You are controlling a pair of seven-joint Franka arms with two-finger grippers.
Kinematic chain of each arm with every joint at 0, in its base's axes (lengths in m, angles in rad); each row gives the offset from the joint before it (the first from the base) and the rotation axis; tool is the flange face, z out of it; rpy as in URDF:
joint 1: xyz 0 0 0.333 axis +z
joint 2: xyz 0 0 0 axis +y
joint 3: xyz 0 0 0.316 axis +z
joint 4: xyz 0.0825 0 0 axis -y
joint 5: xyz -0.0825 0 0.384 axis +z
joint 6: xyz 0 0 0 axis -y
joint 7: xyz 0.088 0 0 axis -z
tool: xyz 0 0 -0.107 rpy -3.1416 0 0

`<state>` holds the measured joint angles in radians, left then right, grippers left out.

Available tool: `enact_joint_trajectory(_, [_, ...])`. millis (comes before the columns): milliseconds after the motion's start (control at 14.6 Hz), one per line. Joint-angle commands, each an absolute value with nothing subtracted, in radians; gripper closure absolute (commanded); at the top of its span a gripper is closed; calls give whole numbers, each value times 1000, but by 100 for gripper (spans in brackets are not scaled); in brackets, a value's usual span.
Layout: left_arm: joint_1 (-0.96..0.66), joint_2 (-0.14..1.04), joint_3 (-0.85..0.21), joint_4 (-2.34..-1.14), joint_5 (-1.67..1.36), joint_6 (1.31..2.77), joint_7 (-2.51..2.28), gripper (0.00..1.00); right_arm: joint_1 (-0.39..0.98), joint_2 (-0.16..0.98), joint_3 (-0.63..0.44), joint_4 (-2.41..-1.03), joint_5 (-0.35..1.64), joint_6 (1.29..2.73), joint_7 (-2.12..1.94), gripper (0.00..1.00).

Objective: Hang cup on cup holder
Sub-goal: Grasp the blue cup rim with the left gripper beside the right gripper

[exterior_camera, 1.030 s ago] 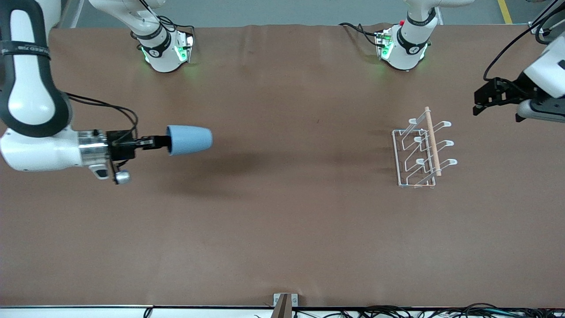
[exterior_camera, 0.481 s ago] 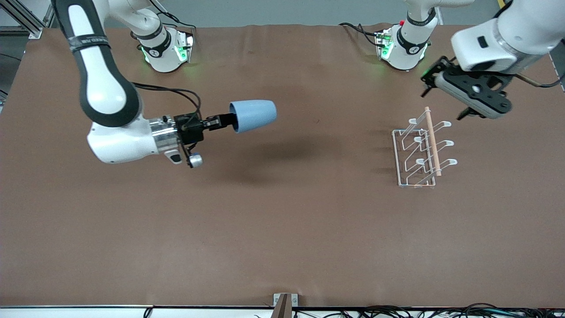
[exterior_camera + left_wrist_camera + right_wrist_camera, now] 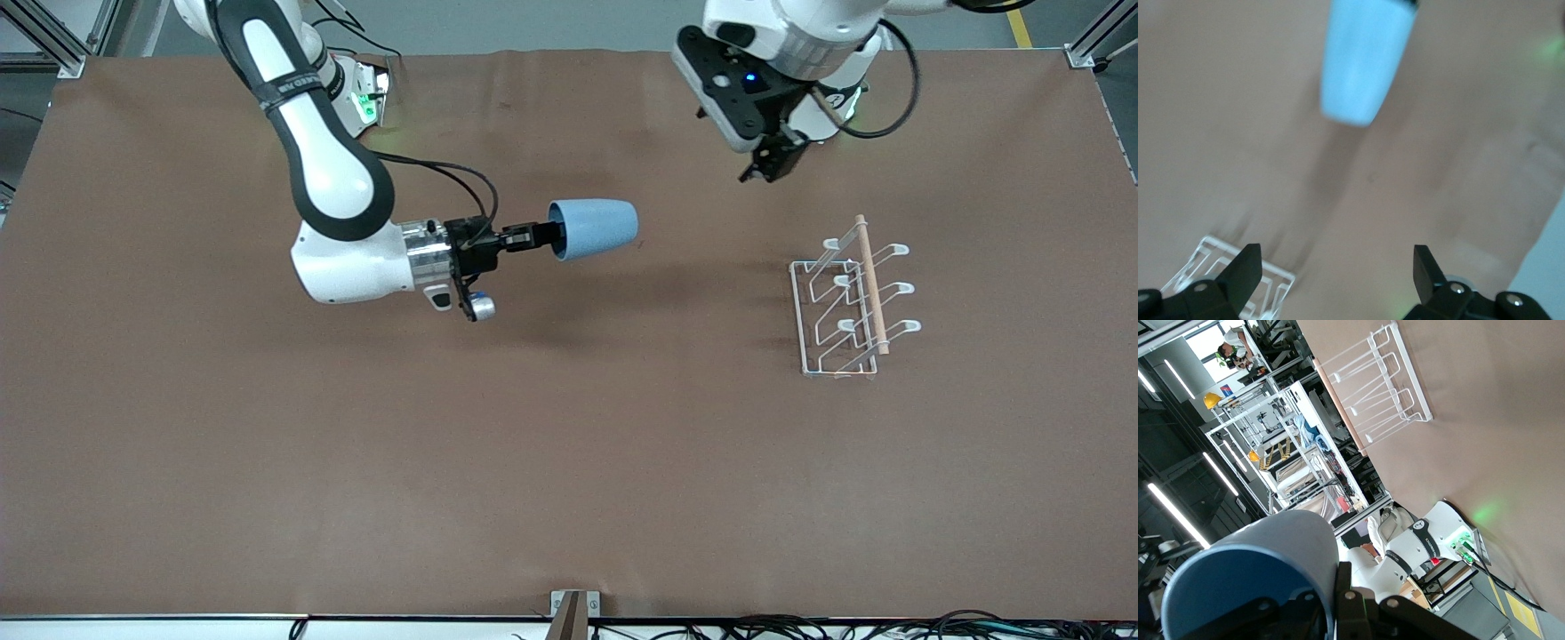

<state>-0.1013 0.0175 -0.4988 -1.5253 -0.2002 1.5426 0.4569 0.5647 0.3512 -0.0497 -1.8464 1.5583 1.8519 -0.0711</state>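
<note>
Looks like a big robot lab or workshop, with two white robot arms (image 3: pixel 338 178) bolted to a long brown table (image 3: pixel 569 462), cables (image 3: pixel 800 627) bunched along its edge, and metal shelves (image 3: pixel 1281 447), long ceiling lights (image 3: pixel 1178 513) and a yellow hard hat (image 3: pixel 1211 400) farther off.

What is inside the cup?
One finger of the right pincer goes in at the rim of the cup, clamping its wall. The cup lies sideways over bare table; its wall hides the deeper inside.
</note>
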Motion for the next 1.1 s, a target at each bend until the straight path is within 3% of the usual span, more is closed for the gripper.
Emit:
enact_joint_trajectory(0, [-87,92,-500,-1508,-250,1565,480,0,595,353,-60,-1862,1608,1859,-109,99])
enact_joint_trajectory(1030, [-264,287,-503,-1516,-172,1801,483,0,604,353,-60,-1864,1609,1876,-109,99])
